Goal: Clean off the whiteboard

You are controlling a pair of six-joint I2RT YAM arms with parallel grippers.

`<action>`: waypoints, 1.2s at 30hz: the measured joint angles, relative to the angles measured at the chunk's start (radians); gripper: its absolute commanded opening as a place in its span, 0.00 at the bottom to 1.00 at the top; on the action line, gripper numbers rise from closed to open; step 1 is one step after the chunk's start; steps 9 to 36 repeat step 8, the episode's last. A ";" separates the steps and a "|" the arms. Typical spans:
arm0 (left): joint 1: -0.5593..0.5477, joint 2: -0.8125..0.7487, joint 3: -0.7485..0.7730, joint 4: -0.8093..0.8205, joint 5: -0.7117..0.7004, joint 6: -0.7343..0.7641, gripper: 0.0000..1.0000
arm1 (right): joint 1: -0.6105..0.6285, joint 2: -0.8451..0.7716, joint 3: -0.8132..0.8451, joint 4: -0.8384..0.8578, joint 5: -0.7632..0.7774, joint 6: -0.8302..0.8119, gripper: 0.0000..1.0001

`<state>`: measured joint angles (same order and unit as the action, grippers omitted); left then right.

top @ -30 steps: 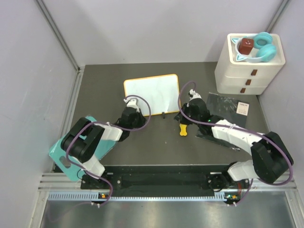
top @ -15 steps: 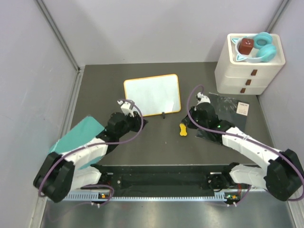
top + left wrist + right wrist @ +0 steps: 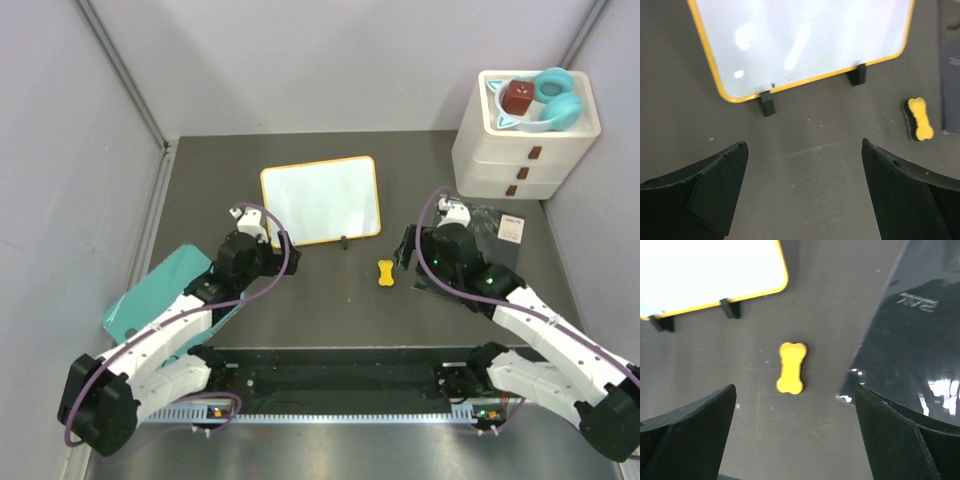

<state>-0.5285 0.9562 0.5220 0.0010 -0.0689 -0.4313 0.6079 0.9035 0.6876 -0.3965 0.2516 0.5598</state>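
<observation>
Two wide-open grippers over a dark grey surface (image 3: 330, 310), both holding nothing.

The left gripper (image 3: 804, 145) and right gripper (image 3: 795, 400) show only dark finger ends, cut off at the picture edges. A flat teal board (image 3: 150, 295) hides partly under the left arm. A small yellow bone-shaped eraser (image 3: 385, 272) lies alone between the grippers. Farther back sits the white yellow-framed whiteboard (image 3: 320, 200), wiped clean, with its top cut off in the wrist views.

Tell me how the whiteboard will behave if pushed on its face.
The whiteboard looks thin and framed, so probably stiff and light. It sits on small black feet at its near edge, so a push may slide or rock it. Glare suggests a slick face.
</observation>
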 measured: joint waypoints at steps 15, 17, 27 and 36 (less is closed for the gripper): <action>0.006 0.035 0.023 -0.114 -0.061 0.023 0.99 | 0.000 -0.005 0.093 -0.083 0.151 -0.065 0.99; 0.006 0.035 0.023 -0.114 -0.061 0.023 0.99 | 0.000 -0.005 0.093 -0.083 0.151 -0.065 0.99; 0.006 0.035 0.023 -0.114 -0.061 0.023 0.99 | 0.000 -0.005 0.093 -0.083 0.151 -0.065 0.99; 0.006 0.035 0.023 -0.114 -0.061 0.023 0.99 | 0.000 -0.005 0.093 -0.083 0.151 -0.065 0.99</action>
